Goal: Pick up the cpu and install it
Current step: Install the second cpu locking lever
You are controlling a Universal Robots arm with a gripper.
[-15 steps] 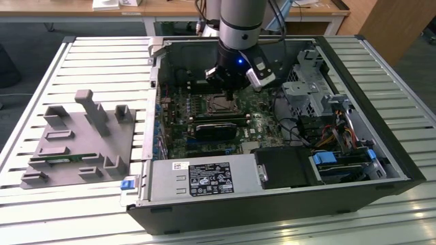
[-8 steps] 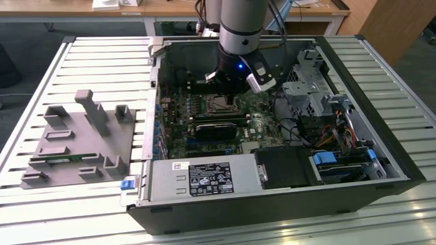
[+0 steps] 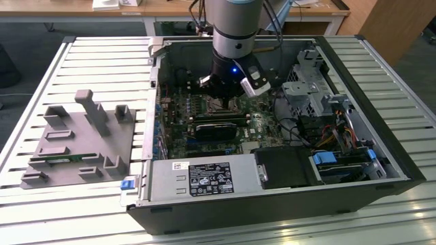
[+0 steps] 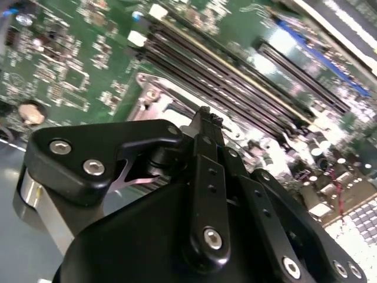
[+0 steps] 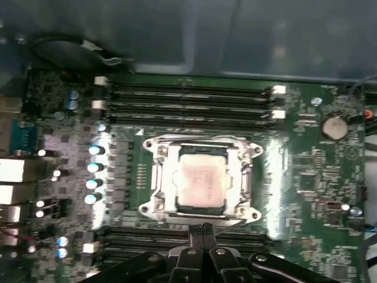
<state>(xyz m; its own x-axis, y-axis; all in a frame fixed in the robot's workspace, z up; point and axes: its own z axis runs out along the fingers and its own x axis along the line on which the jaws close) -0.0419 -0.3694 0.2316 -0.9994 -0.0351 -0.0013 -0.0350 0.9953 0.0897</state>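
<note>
In the first wrist view the cpu [image 5: 200, 180], a pale silver square, lies flat inside the metal socket frame [image 5: 154, 177] on the green motherboard. My gripper [image 5: 200, 227] hovers just beside the socket's edge, its two black fingers pressed together with nothing between them. The second wrist view looks along the same shut gripper [image 4: 204, 115], low over the board near the socket frame [image 4: 147, 97]. In the exterior view the arm reaches down into the open computer case, and the gripper [image 3: 221, 98] is over the socket area.
Rows of memory slots [image 5: 188, 100] flank the socket. A black block [image 3: 218, 127] sits on the board nearer the power supply [image 3: 204, 178]. Drive cages [image 3: 313, 87] and cables fill the case's right. A grey fixture tray [image 3: 75, 138] holding a green memory stick [image 3: 65, 160] lies outside on the exterior view's left.
</note>
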